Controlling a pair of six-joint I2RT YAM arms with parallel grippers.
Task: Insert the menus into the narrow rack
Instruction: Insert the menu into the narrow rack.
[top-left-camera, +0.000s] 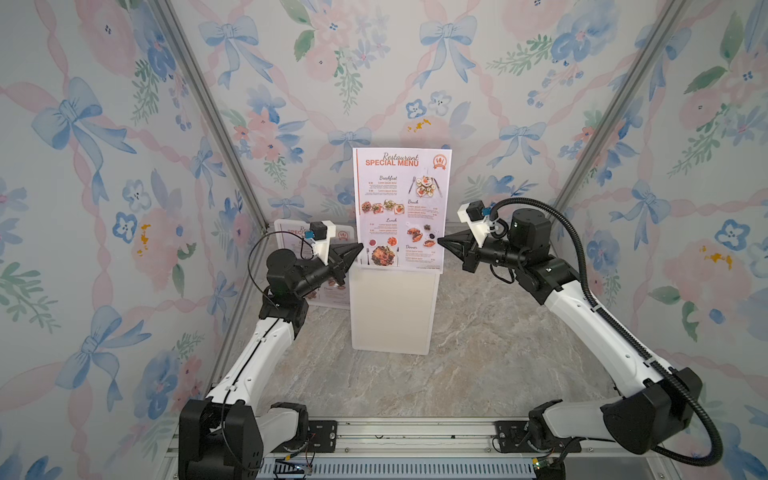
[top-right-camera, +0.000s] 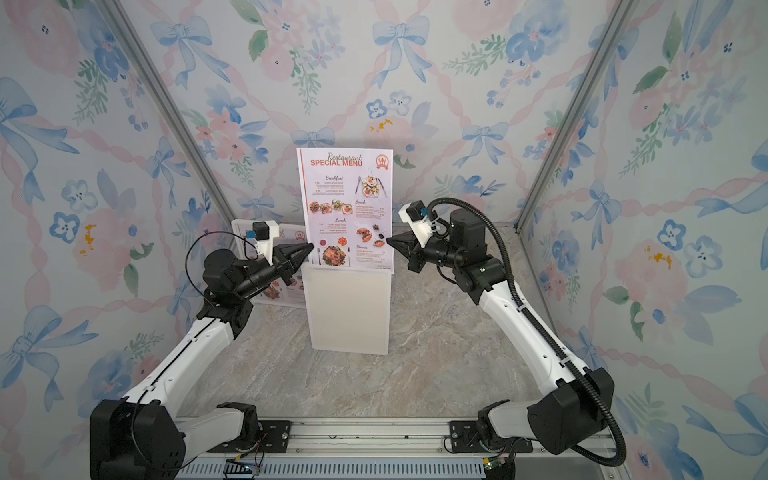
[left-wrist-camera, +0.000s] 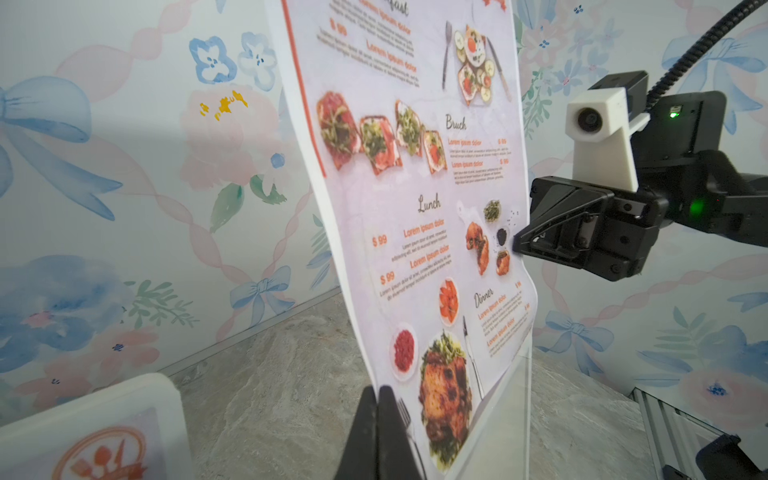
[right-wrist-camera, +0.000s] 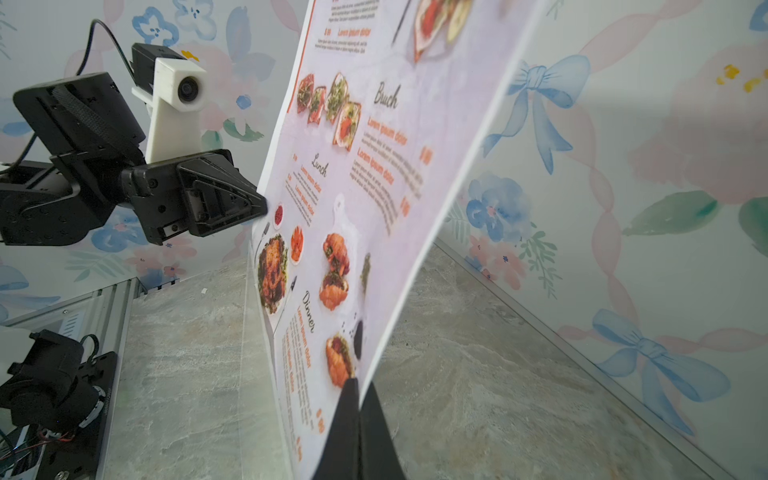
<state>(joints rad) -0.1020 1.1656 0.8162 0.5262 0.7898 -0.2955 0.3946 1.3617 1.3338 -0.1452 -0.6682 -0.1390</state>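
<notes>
The first menu stood upright directly above the rack, its bottom edge at the rack's mouth and, judging by the left wrist view, only just started behind the clear front wall. The left end effector was closed on the sheet's lower left edge, just above the rack's rim. The right end effector was closed on the lower right edge at a similar height. Failure modes, as judged: the sheet was flexible and the slot narrow, so a bottom corner catching on the rim could make the paper buckle between the two grips. Uneven lowering could skew it until it jammed. A thin edge pinch could slip, and side load could tip the tall rack on the desk. Count: two menus, one rack, two end effectors. The second menu sat beside the rack on the left-arm side and farther back, partly hidden by the left arm.
</notes>
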